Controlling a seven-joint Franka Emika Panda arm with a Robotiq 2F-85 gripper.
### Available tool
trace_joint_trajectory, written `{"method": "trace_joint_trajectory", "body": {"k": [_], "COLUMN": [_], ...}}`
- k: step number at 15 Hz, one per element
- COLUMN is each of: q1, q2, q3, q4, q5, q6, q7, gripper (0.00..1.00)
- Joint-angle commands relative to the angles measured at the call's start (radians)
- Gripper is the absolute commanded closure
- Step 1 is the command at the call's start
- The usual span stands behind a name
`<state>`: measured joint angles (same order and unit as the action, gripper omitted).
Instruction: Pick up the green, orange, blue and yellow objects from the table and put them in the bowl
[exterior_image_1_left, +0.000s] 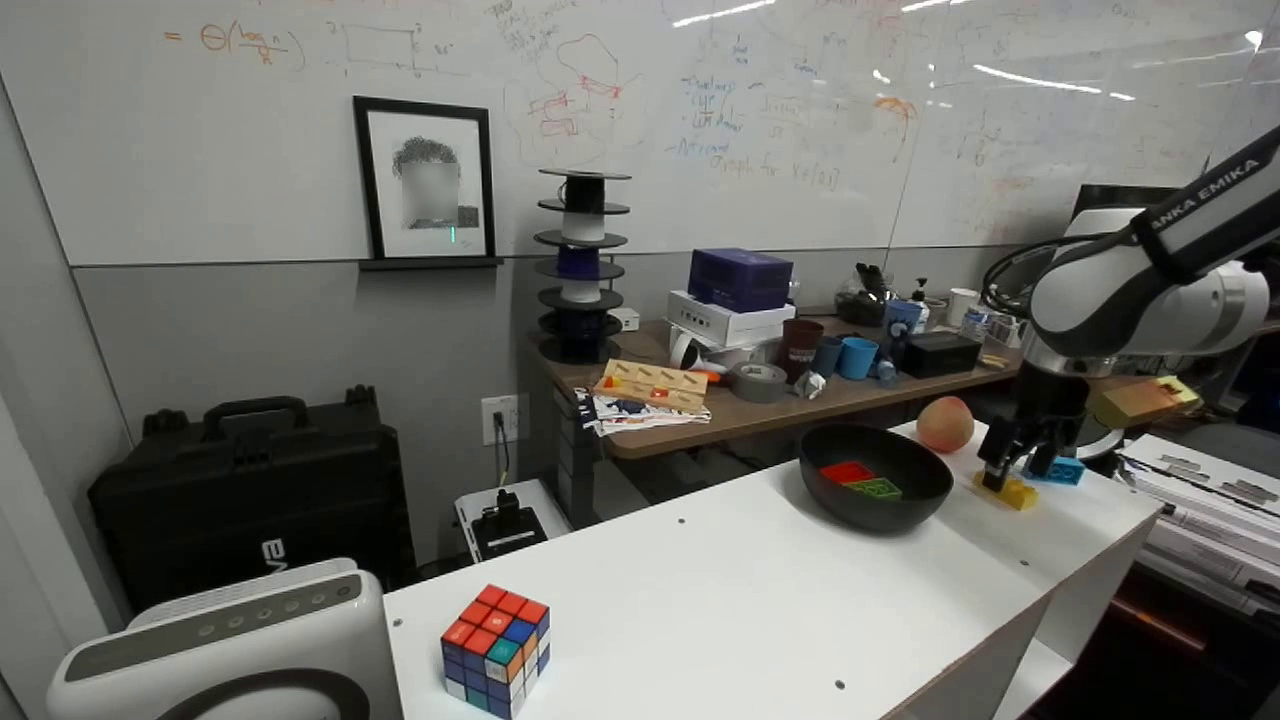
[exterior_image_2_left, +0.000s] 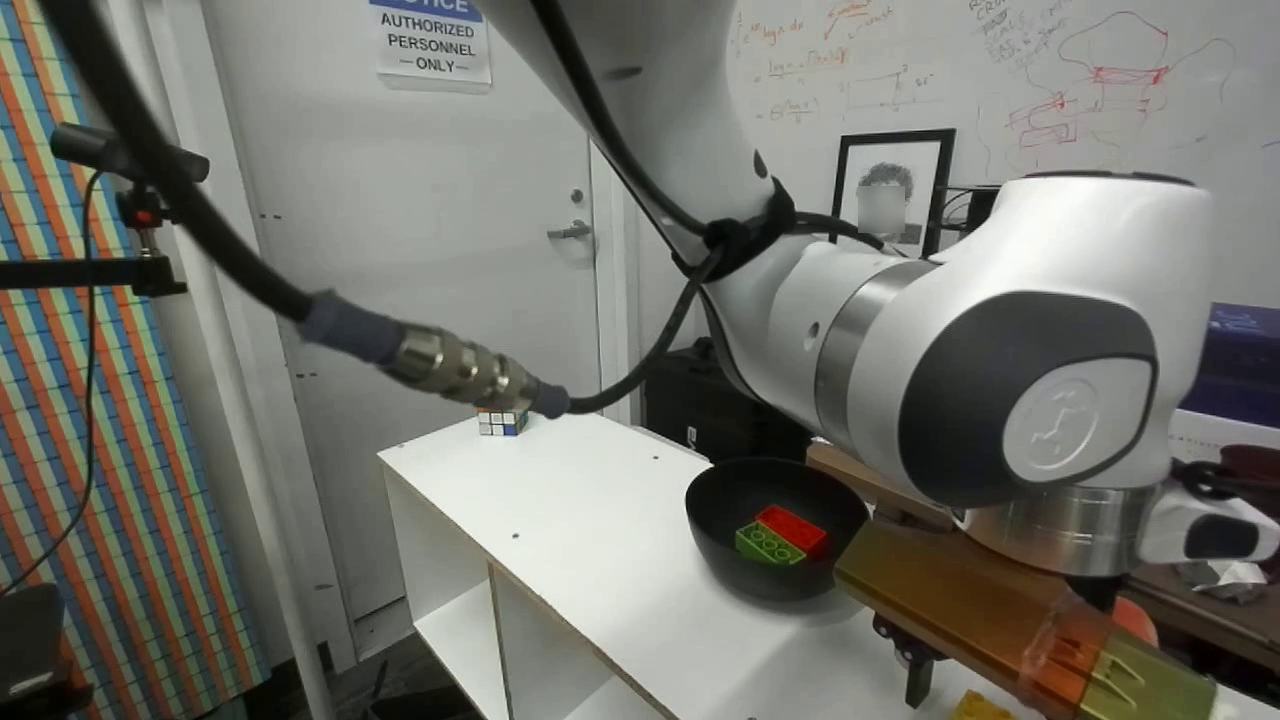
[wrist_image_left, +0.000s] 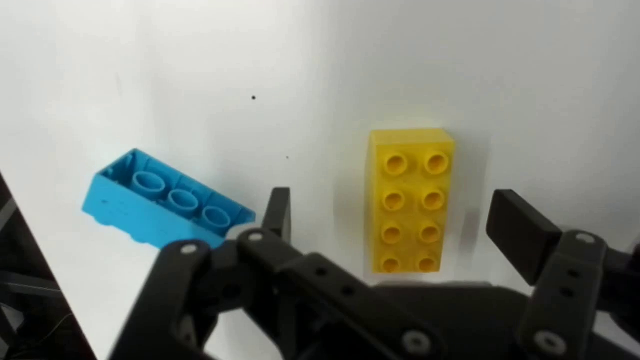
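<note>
The hand (wrist_image_left: 397, 220) is spread wide, its fingers (wrist_image_left: 522, 235) on either side of the yellow brick (wrist_image_left: 411, 205), apart from it; near them the blue brick (wrist_image_left: 150, 212) lies hollow side up on the white desk (wrist_image_left: 315, 125). Farther off sit a peach (exterior_image_1_left: 944, 424) and, just beside it, the black bowl (exterior_image_1_left: 870, 514) with the red brick (exterior_image_2_left: 793, 528) and green brick (exterior_image_2_left: 768, 545) inside; well beyond, a puzzle cube (exterior_image_2_left: 500, 424)
</note>
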<state>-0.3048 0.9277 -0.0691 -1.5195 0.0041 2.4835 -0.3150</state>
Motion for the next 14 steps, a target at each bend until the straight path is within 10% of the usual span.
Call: {"method": "trace_joint_trajectory", "body": {"k": [1,2,11,14], "q1": [0.003,0.001,0.024,0.047], "q2": [0.016,0.020,-0.030,-0.080], "q3": [-0.016,-0.015,-0.008,-0.024], "q4": [0.018,0.019,-0.030,-0.077], "q5": [-0.026,-0.025,-0.041,-0.057], "q6": [-0.030,-0.040,-0.024,-0.021], "q7": [0.015,0.014,0.010,0.033], "gripper": [0.00,0.25,0.89,0.88]}}
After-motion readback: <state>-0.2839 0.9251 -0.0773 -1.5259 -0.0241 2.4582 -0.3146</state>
